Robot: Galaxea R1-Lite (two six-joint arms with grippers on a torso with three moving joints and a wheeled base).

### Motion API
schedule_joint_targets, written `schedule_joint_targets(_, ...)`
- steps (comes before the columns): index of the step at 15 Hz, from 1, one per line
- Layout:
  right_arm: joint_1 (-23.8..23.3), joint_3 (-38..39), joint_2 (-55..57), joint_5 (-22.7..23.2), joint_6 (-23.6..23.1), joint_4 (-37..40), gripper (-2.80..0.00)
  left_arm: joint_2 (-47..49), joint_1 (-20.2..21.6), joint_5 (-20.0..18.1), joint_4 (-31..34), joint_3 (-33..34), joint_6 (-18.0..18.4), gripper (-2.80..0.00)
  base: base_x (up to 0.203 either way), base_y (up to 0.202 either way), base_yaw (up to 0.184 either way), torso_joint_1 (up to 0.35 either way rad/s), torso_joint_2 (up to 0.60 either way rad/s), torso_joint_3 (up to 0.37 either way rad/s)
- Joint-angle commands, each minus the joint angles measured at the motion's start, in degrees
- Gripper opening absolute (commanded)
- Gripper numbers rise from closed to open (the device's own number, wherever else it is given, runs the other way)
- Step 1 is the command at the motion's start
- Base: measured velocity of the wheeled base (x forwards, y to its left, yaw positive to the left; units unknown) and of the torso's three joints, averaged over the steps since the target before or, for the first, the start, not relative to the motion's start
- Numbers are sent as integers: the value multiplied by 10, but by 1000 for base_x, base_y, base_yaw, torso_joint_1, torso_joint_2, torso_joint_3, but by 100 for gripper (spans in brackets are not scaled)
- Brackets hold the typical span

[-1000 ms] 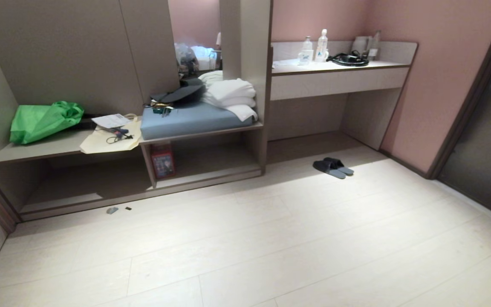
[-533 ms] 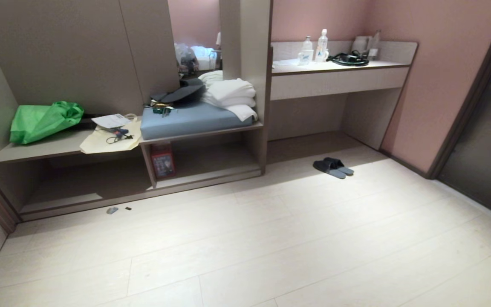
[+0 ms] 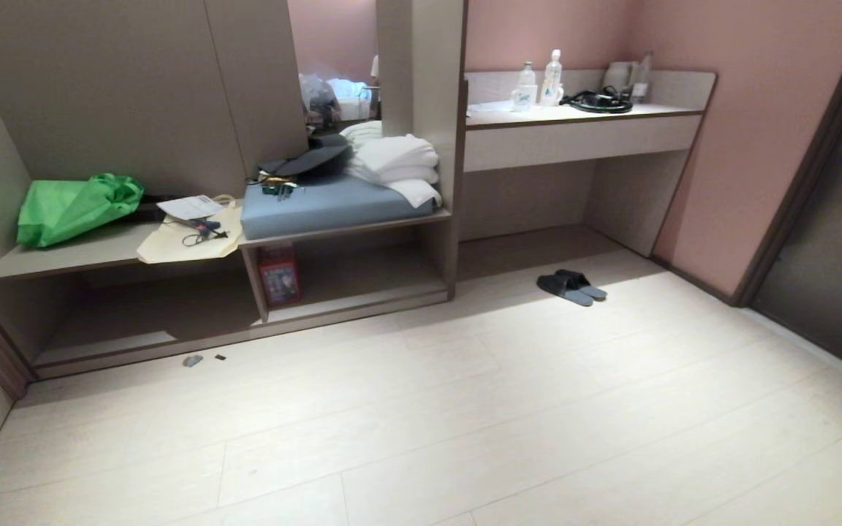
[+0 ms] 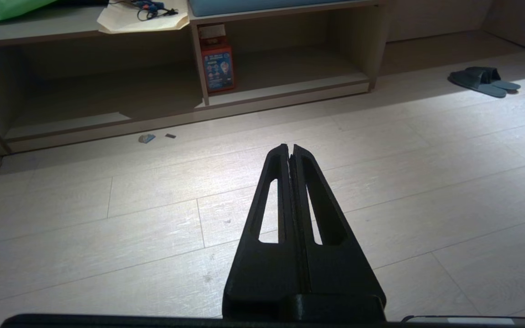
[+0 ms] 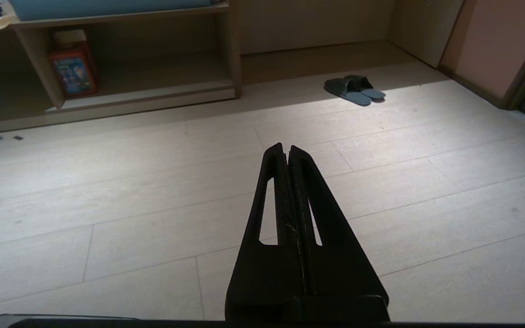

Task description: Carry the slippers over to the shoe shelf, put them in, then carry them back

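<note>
From the head, the slippers [image 3: 571,287] lie side by side on the floor [image 3: 465,409] right of the shoe shelf [image 3: 362,281], while each wrist shows the left gripper [image 4: 290,148] and right gripper [image 5: 286,148] pressed closed, empty, above bare boards.

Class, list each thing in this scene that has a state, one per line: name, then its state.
slippers: side by side on the floor, not held
shoe shelf: open-fronted, no slippers inside
left hand: shut, holding nothing
right hand: shut, holding nothing
green bag: crumpled on the bench top
</note>
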Motion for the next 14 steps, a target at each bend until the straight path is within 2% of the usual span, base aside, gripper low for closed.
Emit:
schedule_joint_targets(1, 0, 0, 1, 0, 1, 0, -280, 0, 0, -1, 0, 0, 0, -280, 0, 0, 0, 0, 0, 0)
schedule_joint_targets(14, 0, 0, 1, -2, 5, 1, -280, 0, 0, 0, 0, 0, 0, -280, 0, 0, 0, 0, 0, 0)
